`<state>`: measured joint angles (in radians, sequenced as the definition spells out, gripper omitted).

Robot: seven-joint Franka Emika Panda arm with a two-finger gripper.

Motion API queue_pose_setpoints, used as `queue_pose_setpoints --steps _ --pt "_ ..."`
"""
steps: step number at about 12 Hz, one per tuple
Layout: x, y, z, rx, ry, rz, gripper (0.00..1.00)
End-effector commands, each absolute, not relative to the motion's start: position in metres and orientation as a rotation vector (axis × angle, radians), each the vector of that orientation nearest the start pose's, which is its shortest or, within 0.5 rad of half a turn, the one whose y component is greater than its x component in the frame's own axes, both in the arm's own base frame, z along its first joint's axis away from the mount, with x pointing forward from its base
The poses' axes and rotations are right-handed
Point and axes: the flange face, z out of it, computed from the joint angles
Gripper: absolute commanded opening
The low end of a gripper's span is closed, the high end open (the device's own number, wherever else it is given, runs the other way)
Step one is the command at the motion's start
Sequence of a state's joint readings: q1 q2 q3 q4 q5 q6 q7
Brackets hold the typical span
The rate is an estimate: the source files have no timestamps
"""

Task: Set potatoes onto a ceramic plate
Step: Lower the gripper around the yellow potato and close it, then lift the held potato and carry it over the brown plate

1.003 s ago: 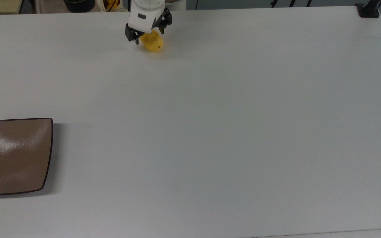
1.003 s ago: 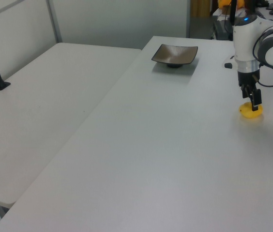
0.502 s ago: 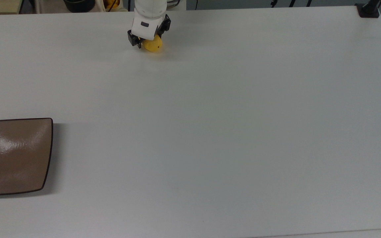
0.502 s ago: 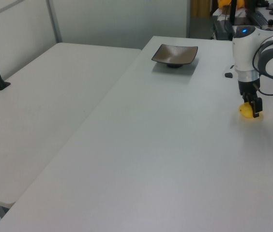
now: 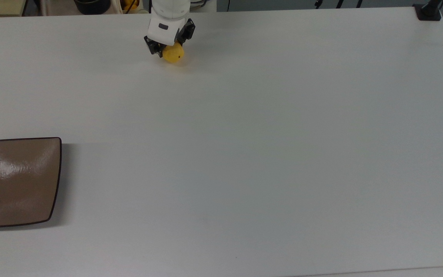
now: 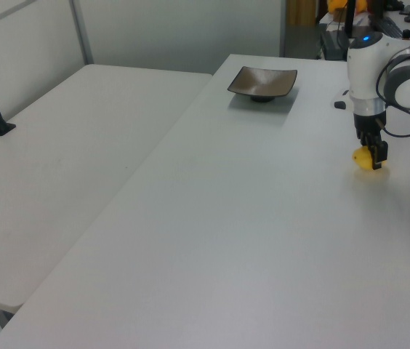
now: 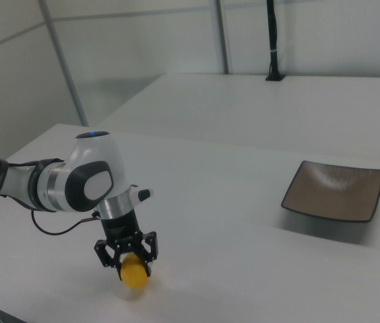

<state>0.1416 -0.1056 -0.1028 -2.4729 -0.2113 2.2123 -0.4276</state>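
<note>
Since a second ago we see the potato [image 5: 173,53] go from lying free under spread fingers to sitting clamped in the pincer [image 5: 169,47], and it has shifted a little toward the top view's left. In the left view the potato [image 6: 365,158] now appears to hang just clear of the bench [image 6: 263,218], with a faint shadow beneath it, though we cannot be sure it has fully left the surface. We judge that the grab is made and the lift is beginning, so the carry to the plate comes next.

The potato's dark spot faces the lower right in the top view. A second ago its long axis ran diagonally there, from upper left to lower right; now the visible part looks nearly round, so we cannot tell its axis with confidence. In the right view the pincer [image 7: 127,257] pinches the potato [image 7: 135,272] from both sides, with most of it showing below the fingers.

The potato is near the far edge of the bench in the top view. The plate [image 5: 15,181] sits at the top view's left edge, well apart, and holds nothing.
</note>
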Motion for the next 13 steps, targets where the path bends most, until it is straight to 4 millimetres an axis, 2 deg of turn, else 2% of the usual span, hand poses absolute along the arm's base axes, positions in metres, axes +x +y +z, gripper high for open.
queue_pose_setpoints --steps 1,5,8,9,11,12,13 --pt "0.471 -0.009 0.36 -3.144 -0.894 0.226 0.21" --pt "0.516 -0.041 0.442 -3.203 -0.746 0.118 0.22" --pt "0.562 -0.067 0.489 -3.213 -0.604 0.106 0.22" --pt "0.576 -0.075 0.501 -3.221 -0.569 0.074 0.22" --pt "0.597 -0.106 0.52 -3.219 -0.45 -0.038 0.22" --pt "0.606 -0.12 0.528 -3.22 -0.418 -0.082 0.22" --pt "0.616 -0.135 0.526 -3.234 -0.372 -0.131 0.22"
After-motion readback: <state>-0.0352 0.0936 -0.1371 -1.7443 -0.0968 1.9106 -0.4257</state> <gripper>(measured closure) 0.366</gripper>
